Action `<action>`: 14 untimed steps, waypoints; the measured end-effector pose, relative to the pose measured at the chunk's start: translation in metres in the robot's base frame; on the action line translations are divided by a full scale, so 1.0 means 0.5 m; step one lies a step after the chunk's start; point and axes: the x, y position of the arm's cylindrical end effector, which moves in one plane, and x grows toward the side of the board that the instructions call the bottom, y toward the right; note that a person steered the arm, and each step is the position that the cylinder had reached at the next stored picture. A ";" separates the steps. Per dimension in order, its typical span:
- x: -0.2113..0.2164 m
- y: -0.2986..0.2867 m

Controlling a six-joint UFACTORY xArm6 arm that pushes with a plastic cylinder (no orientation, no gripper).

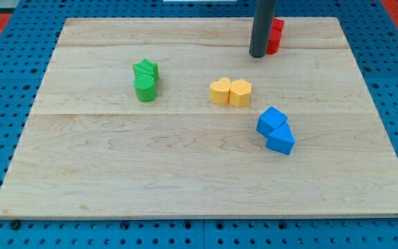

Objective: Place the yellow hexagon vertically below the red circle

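my tip (258, 54) stands on the wooden counter (185, 180) near the view's top, a little right of the middle. it is touching or almost touching a red block (276, 36), which sits at about 1 o'clock from it; the rod covers part of this block, so i cannot tell its shape well. the end effector is only a plain dark rod, with nothing to spread or to press together, and it pinches nothing.

the yellow hexagon (240, 92) lies near the middle of the counter, at about 7 o'clock from my tip and apart from it. at its 9 o'clock side, touching it, is a yellow heart-like block (220, 90).

a blue cube (271, 121) and a blue triangle block (280, 140) touch each other at about 5 o'clock from the hexagon. far at 9 o'clock, a green star (146, 69) and a green round block (145, 88) stand together.
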 end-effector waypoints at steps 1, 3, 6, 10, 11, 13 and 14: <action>-0.006 0.011; 0.020 0.191; -0.010 0.125; 0.255 -0.115; 0.198 -0.037; 0.222 -0.097; 0.168 -0.194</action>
